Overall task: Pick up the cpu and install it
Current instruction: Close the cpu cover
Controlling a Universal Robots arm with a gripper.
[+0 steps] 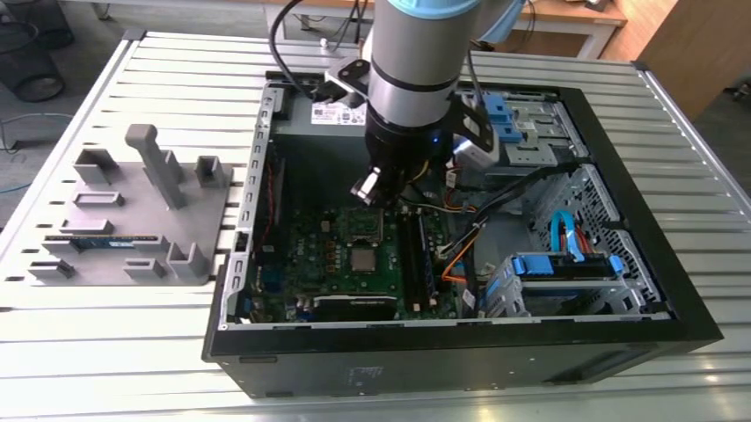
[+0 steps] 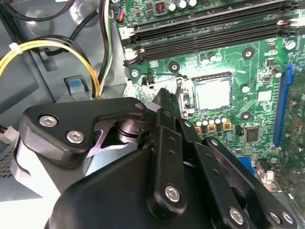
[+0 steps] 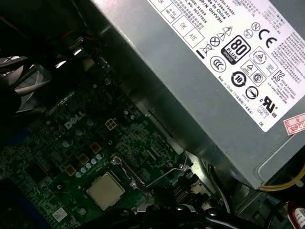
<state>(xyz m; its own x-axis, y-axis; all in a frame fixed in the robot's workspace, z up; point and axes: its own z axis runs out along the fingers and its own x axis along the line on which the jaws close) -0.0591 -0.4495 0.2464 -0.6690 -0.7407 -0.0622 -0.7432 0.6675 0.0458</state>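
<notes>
The cpu [image 1: 364, 258], a small square chip with a silver-grey top, lies flat in the socket in the middle of the green motherboard [image 1: 317, 255] inside the open computer case. Both wrist views show the cpu [image 2: 213, 93] [image 3: 105, 190] in its socket, with nothing on top of it. My gripper [image 1: 373, 189] hangs from the arm above the board, a little behind the socket and apart from the chip. Its black linkage [image 2: 162, 143] crosses the second wrist view, and its dark tip [image 3: 176, 212] sits close to the socket's edge.
A grey power supply [image 3: 214, 62] stands behind the board. Black memory slots [image 2: 205, 28] run beside the socket, with yellow and black cables [image 2: 52, 47] nearby. Blue drive cages [image 1: 564, 264] fill the case's right. A grey fixture [image 1: 129, 220] holding a memory stick [image 1: 105, 239] lies outside, at the exterior view's left.
</notes>
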